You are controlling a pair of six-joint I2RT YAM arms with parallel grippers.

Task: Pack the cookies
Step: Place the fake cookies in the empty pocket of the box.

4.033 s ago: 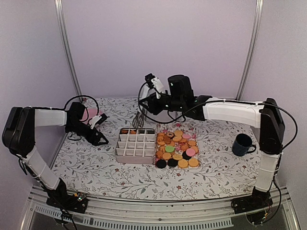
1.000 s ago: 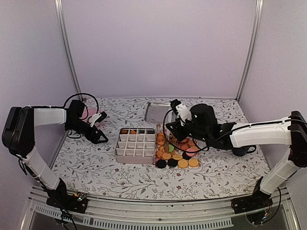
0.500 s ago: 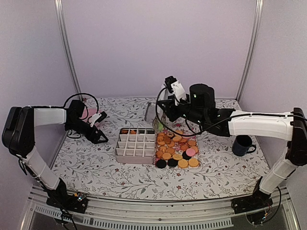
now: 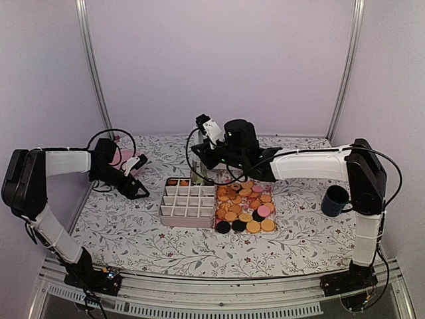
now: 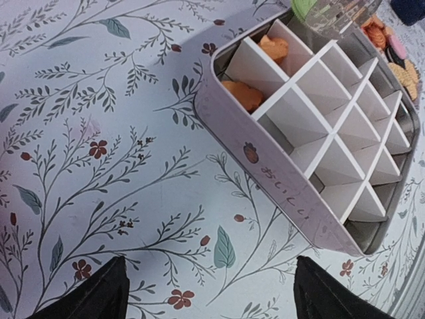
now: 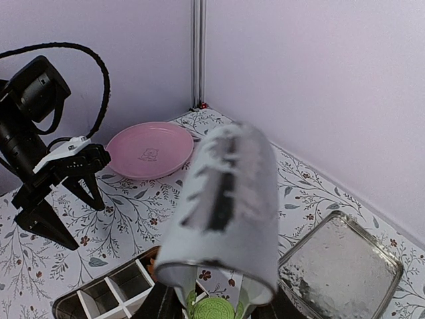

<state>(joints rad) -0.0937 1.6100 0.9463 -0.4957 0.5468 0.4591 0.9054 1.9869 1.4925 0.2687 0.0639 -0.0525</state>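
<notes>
Nearest, most of the cookies (image 4: 244, 207) lay heaped just right of the divided box (image 4: 188, 203). Only two orange ones (image 5: 242, 95) sat in its far-left compartments. The others looked empty, so packing seemed barely begun. The left end effector (image 5: 209, 299) gaped wide above the table (image 4: 133, 232), holding nothing, near the box's left side. The right end effector (image 4: 198, 175) pinched a green cookie (image 6: 214, 310) with tongs above the box's far row.

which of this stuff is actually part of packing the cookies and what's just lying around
For the job: pile of cookies, green cookie, tongs, divided box, two orange cookies already in it.
Lying about: pink plate, blue mug, shiny square tray at the back (possibly the box's lid).
</notes>
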